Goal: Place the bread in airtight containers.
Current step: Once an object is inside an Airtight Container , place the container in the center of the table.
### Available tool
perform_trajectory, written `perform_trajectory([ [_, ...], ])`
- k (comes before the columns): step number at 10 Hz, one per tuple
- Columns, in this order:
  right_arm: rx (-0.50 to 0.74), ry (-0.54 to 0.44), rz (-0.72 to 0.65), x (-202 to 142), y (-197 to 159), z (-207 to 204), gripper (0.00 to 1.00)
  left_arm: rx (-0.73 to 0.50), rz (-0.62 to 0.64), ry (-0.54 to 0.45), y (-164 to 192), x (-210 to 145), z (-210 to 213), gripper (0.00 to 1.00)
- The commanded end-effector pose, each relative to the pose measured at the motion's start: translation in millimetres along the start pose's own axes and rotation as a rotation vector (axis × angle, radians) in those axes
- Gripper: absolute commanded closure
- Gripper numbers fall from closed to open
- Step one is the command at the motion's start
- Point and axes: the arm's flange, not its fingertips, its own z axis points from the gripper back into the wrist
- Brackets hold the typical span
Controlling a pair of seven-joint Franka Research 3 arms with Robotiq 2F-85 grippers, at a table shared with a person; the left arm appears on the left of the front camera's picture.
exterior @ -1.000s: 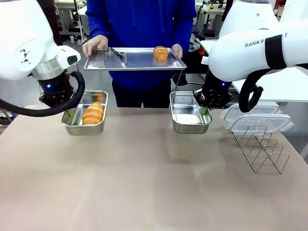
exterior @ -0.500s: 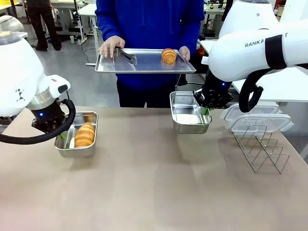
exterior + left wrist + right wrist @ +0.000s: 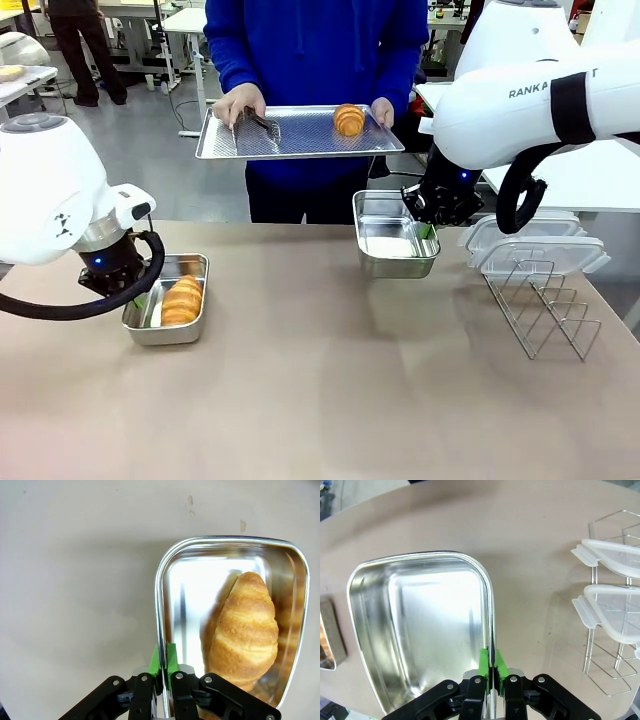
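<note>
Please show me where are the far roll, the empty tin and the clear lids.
far roll [image 3: 348, 119], front view, middle of its ridged top.
empty tin [image 3: 422, 625], right wrist view, bare floor inside it.
clear lids [image 3: 540, 250], front view, flat face of the lower lid.

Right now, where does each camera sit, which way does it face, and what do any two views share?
Front view: between the arms, facing across the table at the person holding a tray; left arm and right arm show.
Left wrist view: above the left jaws, looking down at the tin holding a roll; the jaws pinch its rim.
Right wrist view: above the right jaws, looking down at the empty tin, pinched likewise; lids beside.
Shared: front and right wrist views both show the empty tin and lids.
</note>
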Motion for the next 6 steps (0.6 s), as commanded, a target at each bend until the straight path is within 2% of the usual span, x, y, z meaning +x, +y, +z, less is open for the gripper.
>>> perform_trajectory([
  [1,-0.003,-0.009,-0.011,-1.1,1.7,2.3,0.95,-0.030,-0.021,-0.003,-1.6,6.2,-3.7,0.95],
  [2,-0.003,-0.009,-0.011,-1.1,1.7,2.3,0.95,-0.014,-0.034,-0.005,-2.6,6.4,-3.6,0.77],
  [3,-0.003,-0.009,-0.011,-1.1,1.7,2.3,0.95,-0.010,-0.041,-0.019,-3.4,6.9,2.3,0.38],
  [5,-0.003,-0.009,-0.011,-1.1,1.7,2.3,0.95,-0.038,-0.064,-0.039,-0.7,9.7,24.9,0.00],
  [6,-0.003,-0.009,-0.011,-1.1,1.7,2.3,0.95,-0.089,-0.080,-0.068,5.4,11.9,50.7,0.00],
])
